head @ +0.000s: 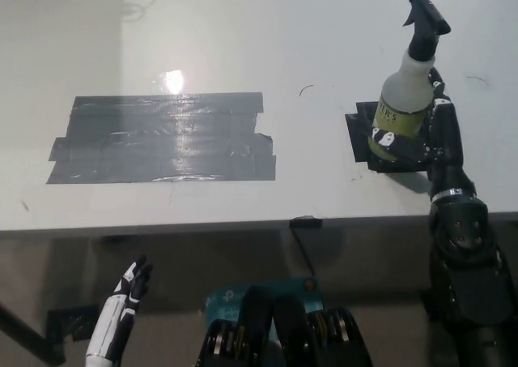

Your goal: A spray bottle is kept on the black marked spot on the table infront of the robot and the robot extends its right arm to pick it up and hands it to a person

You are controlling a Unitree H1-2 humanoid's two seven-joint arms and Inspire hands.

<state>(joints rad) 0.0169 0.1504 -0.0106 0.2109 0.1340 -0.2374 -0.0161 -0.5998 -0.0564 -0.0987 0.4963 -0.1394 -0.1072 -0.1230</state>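
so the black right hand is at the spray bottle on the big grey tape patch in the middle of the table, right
Not quite. The black right hand is at the spray bottle, fingers open around its lower body, but the bottle stands on the small black marked spot at the table's right side, not on the big grey tape patch. The head view shows this. The white left hand rests low, below the table edge.

A single head-mounted camera looks steeply down from close above onto the near edge of the white worktop, also taking in the floor below that edge.
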